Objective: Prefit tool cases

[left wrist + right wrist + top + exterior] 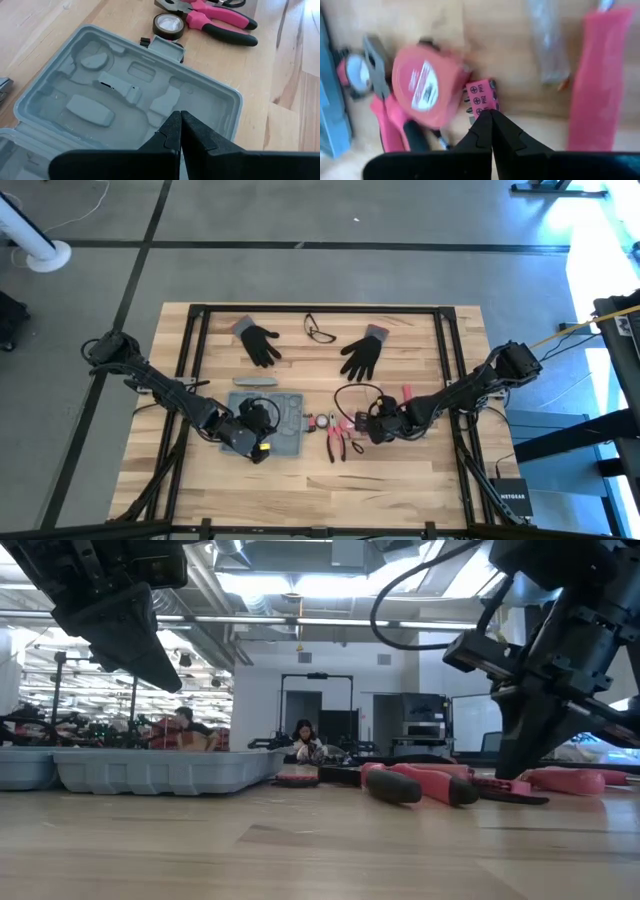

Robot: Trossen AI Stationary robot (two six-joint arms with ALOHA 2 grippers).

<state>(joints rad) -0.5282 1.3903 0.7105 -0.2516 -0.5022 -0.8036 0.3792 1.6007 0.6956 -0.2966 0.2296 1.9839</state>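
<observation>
1. The tool case (270,420) lies open and flat on the wooden table (400,480), a little left of the middle, with its moulded recesses facing up and nothing in them.
2. The left gripper (179,131) hangs over the near part of the case; its two dark fingers are pressed together and hold nothing.
3. The right gripper (491,125) is to the right of the case, above a group of pink tools; its fingers are also pressed together and grip nothing.
4. Just in front of its fingertips lies a pink bit holder (481,97), which touches a round pink tape measure (426,86).
5. Pink pliers (212,17) and a small roll of black tape (167,25) lie just beside the right edge of the case.
6. Two black gloves (260,342) and a pair of glasses (319,331) lie at the far side of the table, well apart from the case.
</observation>
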